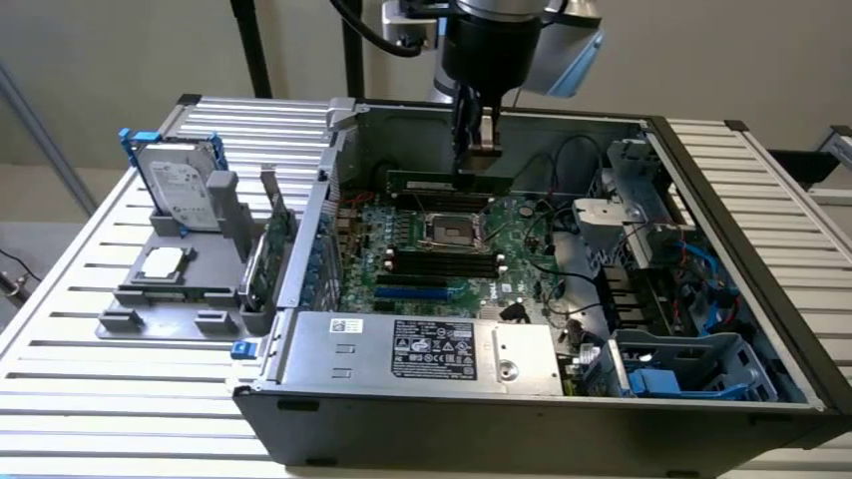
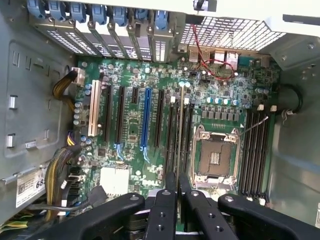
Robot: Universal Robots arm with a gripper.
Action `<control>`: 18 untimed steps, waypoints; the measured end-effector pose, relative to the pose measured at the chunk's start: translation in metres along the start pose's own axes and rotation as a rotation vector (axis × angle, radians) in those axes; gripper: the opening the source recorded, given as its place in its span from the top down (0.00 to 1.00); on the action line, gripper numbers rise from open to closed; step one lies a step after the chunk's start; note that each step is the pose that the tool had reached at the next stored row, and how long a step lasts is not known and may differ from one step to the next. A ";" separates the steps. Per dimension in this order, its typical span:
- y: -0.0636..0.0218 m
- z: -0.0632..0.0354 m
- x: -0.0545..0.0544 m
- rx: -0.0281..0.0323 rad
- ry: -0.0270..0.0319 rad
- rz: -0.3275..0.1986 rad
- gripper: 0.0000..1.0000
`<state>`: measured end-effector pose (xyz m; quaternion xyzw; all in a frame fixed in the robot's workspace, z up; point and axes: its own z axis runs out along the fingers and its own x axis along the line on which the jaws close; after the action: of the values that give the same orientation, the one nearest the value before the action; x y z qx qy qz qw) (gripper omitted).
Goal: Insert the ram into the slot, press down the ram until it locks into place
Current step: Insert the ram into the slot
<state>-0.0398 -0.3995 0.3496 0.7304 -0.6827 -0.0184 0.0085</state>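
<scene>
At upper centre of the exterior view, the ram (image 1: 446, 185) is held edge-on between the narrowly set jaws of the gripper (image 1: 477, 152), directly above the slots (image 2: 171, 140) beside the processor socket (image 1: 450, 232). Seating cannot be determined.

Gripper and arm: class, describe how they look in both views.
The arm's black cylindrical wrist carries a pale grey-blue housing and looping black cables. The black metal gripper has hinged linkage bars dotted with round screw heads and two slim jaws.
</scene>
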 end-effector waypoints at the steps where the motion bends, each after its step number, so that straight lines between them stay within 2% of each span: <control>1: -0.0001 0.0018 -0.001 -0.0001 0.0001 -0.001 0.87; 10: -0.0019 0.0180 -0.006 -0.0002 0.0006 -0.009 0.87; 18: -0.0099 0.0323 -0.006 -0.0002 0.0005 -0.010 0.87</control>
<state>-0.0316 -0.3924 0.3170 0.7339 -0.6790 -0.0184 0.0086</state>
